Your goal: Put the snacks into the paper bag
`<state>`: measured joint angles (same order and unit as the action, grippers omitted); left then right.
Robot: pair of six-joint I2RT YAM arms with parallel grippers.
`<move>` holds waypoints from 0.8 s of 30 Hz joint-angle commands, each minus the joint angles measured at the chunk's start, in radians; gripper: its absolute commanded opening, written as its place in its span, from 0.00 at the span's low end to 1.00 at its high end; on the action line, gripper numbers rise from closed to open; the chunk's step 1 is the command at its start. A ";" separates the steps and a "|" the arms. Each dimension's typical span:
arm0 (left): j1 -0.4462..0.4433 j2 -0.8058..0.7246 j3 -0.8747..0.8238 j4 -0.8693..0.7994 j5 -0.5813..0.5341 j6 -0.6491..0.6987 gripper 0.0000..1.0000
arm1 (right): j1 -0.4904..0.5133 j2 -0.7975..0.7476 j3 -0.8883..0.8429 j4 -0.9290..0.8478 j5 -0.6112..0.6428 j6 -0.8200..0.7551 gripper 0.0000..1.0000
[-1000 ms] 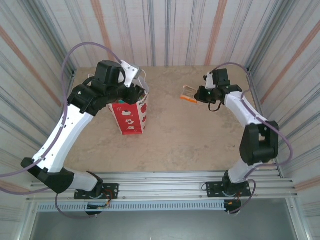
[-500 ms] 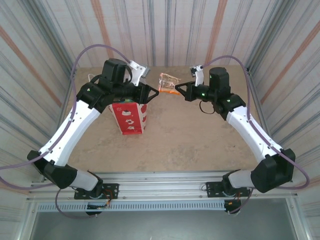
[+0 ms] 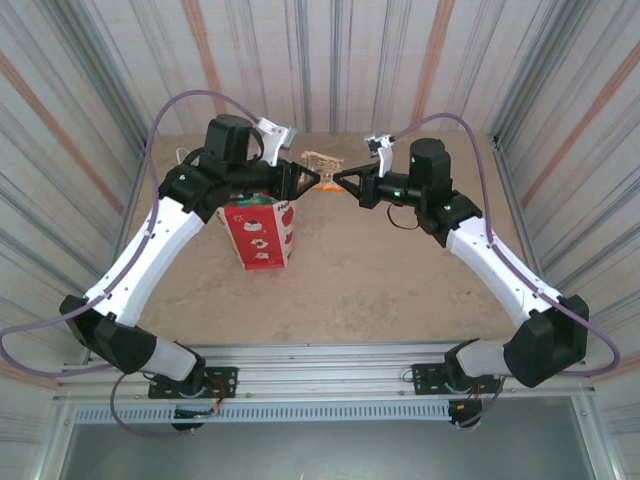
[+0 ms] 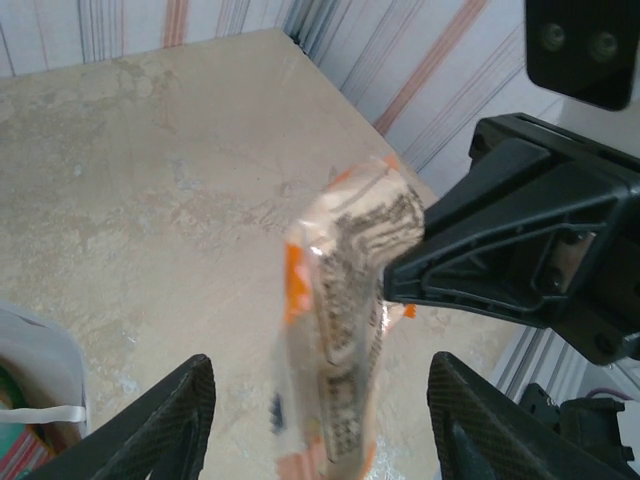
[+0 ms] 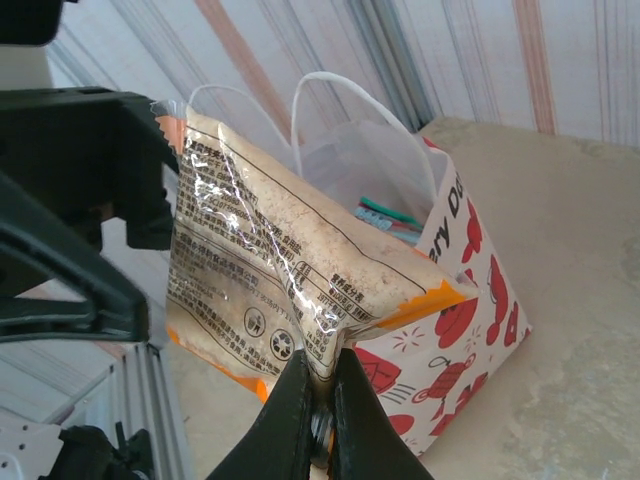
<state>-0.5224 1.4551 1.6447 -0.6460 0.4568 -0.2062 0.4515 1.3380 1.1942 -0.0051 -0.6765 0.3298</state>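
My right gripper (image 5: 320,372) is shut on the lower seam of a snack packet (image 5: 270,265), clear with orange edges and black print. It holds the packet (image 3: 318,163) in the air just right of the paper bag (image 3: 262,235). That bag (image 5: 470,300) is white with red apple prints and cord handles, stands upright and open, and has green packets (image 5: 392,214) inside. My left gripper (image 4: 320,368) is open above the bag's right side. The hanging packet (image 4: 345,320) sits between its spread fingers, apart from both. The right gripper (image 4: 400,280) pinches it from the right.
The bag stands at the back left of the beige tabletop (image 3: 380,270). Striped walls (image 3: 330,60) close in the back and both sides. A metal rail (image 3: 330,360) runs along the near edge by the arm bases.
My right arm has lifted the packet and moved it left, to beside the bag. The left gripper turned to face it and now flanks the packet.
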 commanded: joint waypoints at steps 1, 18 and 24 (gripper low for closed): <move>0.013 0.004 -0.019 0.034 0.034 -0.011 0.51 | 0.017 -0.010 0.001 0.073 -0.039 0.009 0.00; 0.191 -0.159 0.010 -0.166 -0.061 -0.013 0.09 | 0.022 0.019 0.021 0.010 0.082 -0.002 0.46; 0.280 -0.215 0.008 -0.261 -0.113 -0.009 0.08 | 0.029 0.055 0.049 0.001 0.075 0.006 0.46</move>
<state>-0.2642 1.2667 1.6295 -0.8291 0.3908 -0.2153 0.4713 1.3750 1.2026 0.0139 -0.6048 0.3317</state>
